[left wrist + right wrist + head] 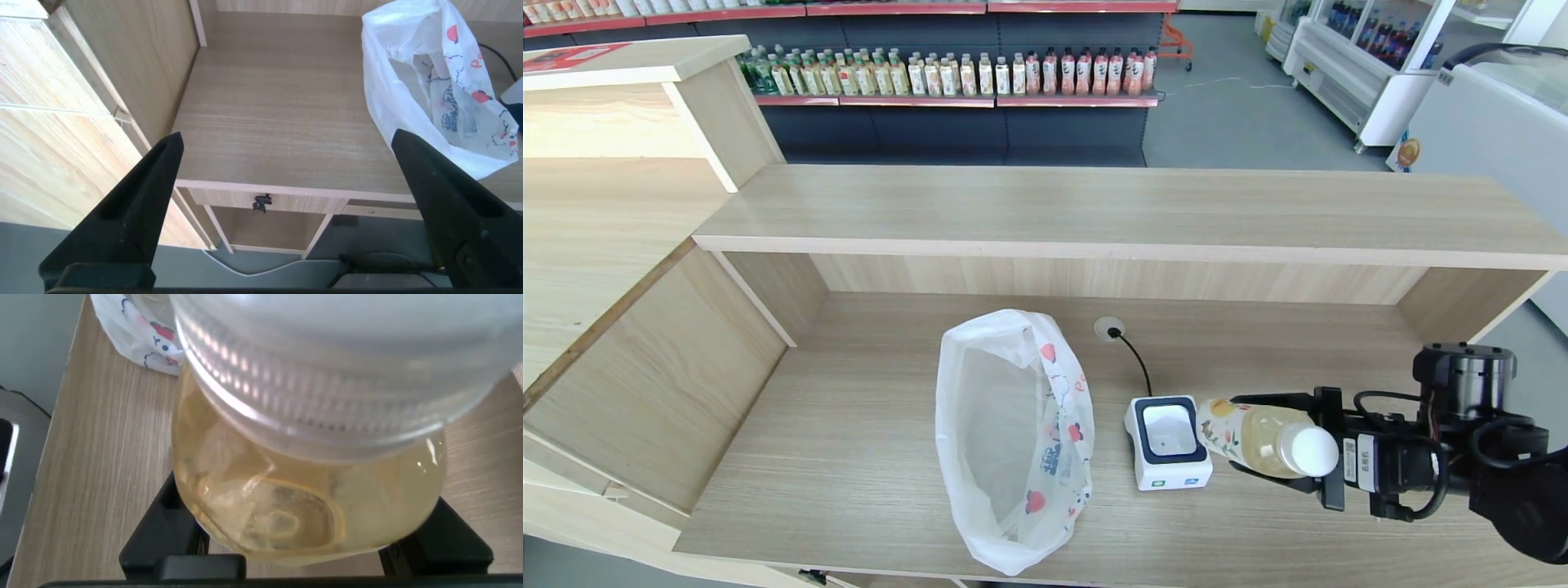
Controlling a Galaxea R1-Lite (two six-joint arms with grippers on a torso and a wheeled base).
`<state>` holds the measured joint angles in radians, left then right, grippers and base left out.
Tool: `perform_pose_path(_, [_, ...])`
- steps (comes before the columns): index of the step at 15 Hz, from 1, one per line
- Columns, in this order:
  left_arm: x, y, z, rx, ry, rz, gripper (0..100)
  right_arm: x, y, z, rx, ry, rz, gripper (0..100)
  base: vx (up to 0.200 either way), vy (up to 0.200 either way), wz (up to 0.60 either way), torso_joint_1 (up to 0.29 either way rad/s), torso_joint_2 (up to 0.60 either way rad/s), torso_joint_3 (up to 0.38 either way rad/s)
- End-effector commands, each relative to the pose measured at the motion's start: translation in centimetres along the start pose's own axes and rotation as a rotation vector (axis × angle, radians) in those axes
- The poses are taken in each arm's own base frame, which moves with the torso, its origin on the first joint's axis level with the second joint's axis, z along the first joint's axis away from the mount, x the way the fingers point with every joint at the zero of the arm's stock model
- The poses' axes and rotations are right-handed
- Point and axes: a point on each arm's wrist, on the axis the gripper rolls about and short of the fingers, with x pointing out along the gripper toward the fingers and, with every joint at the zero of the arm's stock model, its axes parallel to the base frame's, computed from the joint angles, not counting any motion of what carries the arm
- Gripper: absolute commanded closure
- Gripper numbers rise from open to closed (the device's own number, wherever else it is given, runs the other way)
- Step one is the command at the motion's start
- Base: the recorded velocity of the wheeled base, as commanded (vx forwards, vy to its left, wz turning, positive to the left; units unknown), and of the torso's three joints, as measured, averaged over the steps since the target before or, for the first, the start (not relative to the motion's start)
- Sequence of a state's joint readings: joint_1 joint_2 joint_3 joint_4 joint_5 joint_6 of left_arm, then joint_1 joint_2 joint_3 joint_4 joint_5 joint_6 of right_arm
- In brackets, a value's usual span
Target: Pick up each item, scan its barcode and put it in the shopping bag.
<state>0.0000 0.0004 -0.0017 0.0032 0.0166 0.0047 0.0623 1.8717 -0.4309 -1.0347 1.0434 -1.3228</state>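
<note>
My right gripper (1270,441) is shut on a bottle (1262,437) of pale yellow drink with a white cap, held tilted just right of the barcode scanner (1168,441), its base over the scanner's right edge. In the right wrist view the bottle (310,474) sits between the dark fingers (155,539), cap toward the camera. The white shopping bag (1013,433) with cartoon prints stands open left of the scanner. My left gripper (286,204) is open, hanging off the counter's front edge with the bag (441,90) farther off.
The scanner's black cable (1135,359) runs back to a grommet (1109,328) in the wooden counter (849,441). A raised shelf (1094,204) and side walls enclose the counter. Shelves of bottles (947,73) and freezers (1372,65) stand behind.
</note>
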Motion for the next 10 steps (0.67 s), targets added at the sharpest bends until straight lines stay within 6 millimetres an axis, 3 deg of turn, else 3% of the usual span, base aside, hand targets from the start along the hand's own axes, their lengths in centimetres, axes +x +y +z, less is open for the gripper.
perform_pose_path(1, [0.0,0.0,0.0,0.0,0.0,0.0,0,0.3,0.0,-1.4,0.02,0.017,0.0,100,0.0,0.0,0.0,0.0,0.0,0.0])
perform_pose_path(10, [0.0,0.0,0.0,0.0,0.0,0.0,0,4.6,-1.0,-3.9,-0.015,-0.047,0.032,100,0.0,0.0,0.0,0.0,0.0,0.0])
